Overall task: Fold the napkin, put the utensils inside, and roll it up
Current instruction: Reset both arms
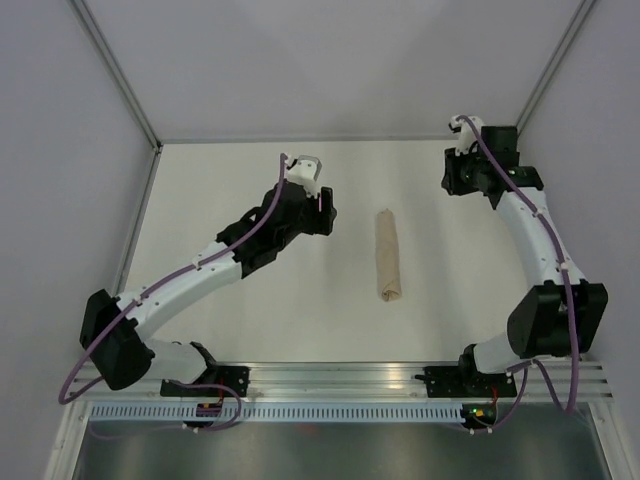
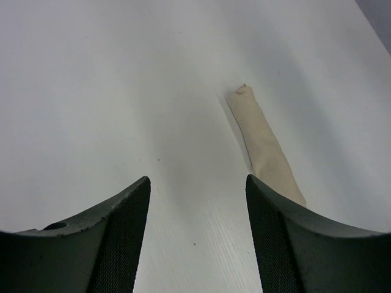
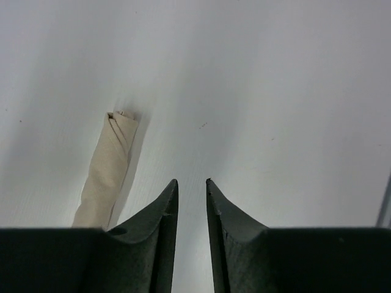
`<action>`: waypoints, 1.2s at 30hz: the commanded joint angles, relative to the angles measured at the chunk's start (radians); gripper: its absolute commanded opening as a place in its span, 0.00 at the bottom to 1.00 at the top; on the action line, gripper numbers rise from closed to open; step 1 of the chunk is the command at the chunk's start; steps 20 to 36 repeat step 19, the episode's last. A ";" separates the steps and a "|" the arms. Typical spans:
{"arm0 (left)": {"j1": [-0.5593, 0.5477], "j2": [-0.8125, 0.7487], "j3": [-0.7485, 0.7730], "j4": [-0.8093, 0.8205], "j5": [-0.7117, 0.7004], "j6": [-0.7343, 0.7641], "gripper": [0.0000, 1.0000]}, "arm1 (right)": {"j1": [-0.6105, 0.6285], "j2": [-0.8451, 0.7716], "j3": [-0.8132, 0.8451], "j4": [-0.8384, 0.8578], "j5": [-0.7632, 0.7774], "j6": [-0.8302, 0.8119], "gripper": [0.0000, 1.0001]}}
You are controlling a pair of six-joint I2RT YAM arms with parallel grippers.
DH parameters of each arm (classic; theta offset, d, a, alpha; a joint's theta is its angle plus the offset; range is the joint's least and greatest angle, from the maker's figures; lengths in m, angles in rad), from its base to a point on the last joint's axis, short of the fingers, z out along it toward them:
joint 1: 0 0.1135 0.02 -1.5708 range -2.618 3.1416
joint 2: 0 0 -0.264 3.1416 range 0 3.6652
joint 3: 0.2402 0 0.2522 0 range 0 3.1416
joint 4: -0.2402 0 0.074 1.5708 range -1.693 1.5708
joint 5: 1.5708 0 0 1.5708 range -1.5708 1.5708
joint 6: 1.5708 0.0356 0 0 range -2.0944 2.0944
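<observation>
The napkin (image 1: pixel 388 255) lies rolled into a slim beige tube in the middle of the table, lengthwise front to back. The utensils are hidden in every view. My left gripper (image 1: pixel 323 208) hovers to the left of the roll, clear of it. In the left wrist view the gripper (image 2: pixel 197 177) is open with only bare table between its fingers, and the napkin (image 2: pixel 263 140) lies ahead to the right. My right gripper (image 1: pixel 450 178) is off at the far right. In its wrist view the gripper (image 3: pixel 191 180) is open by a narrow gap, empty, with the napkin (image 3: pixel 110 165) to its left.
Grey walls close the white table (image 1: pixel 250 320) on the left, back and right. The aluminium rail (image 1: pixel 340 378) with both arm bases runs along the near edge.
</observation>
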 commanded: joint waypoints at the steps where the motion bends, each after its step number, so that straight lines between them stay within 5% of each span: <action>1: 0.015 -0.107 -0.049 -0.060 0.036 0.074 0.69 | -0.020 -0.145 -0.043 0.010 -0.006 0.004 0.31; 5: 0.020 -0.191 -0.083 -0.084 0.047 0.091 0.70 | -0.023 -0.261 -0.101 0.024 0.035 0.018 0.39; 15: 0.023 -0.277 -0.101 -0.115 0.058 0.119 0.71 | -0.024 -0.384 -0.218 0.074 0.045 0.044 0.39; 36: 0.023 -0.294 -0.106 -0.121 0.062 0.117 0.71 | -0.024 -0.384 -0.212 0.076 0.048 0.050 0.40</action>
